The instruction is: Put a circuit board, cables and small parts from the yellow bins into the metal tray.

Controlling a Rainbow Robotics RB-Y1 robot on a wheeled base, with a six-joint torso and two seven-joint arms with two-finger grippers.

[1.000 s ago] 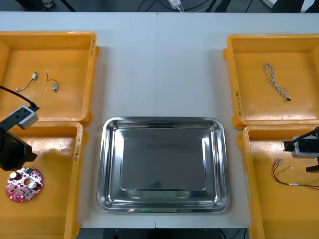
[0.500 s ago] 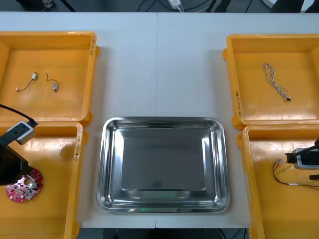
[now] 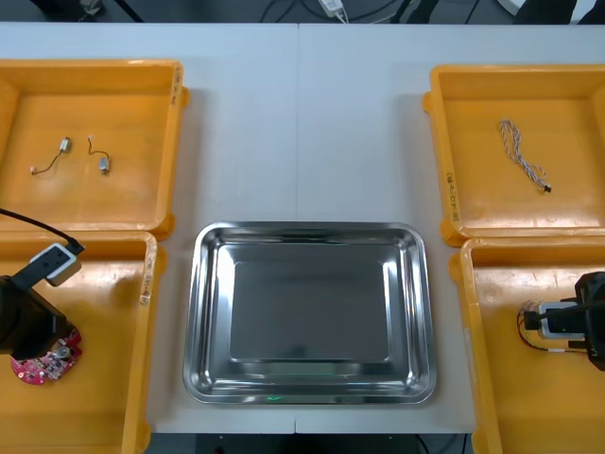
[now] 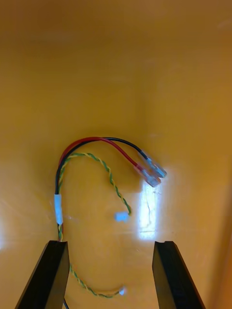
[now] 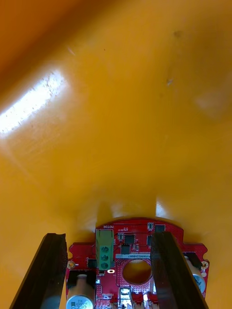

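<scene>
The round red circuit board (image 3: 45, 363) lies in the near left yellow bin (image 3: 104, 397), at about 9 o'clock from the metal tray (image 3: 310, 230), which is bare and shiny. The left gripper (image 5: 108, 235) is low over it with the fingers wide apart: one finger (image 5: 50, 270) stands just outside the board's rim, the other over its face, so I think the grip is not yet centred. In the near right bin (image 3: 510, 407), at 3 o'clock from the tray, the red and yellow cable (image 4: 87, 140) runs lengthwise out from between the wide-open fingers of the right gripper (image 4: 110, 244). The left arm seems closer to a hold. Each load must rise over its bin wall before it goes toward the tray.
</scene>
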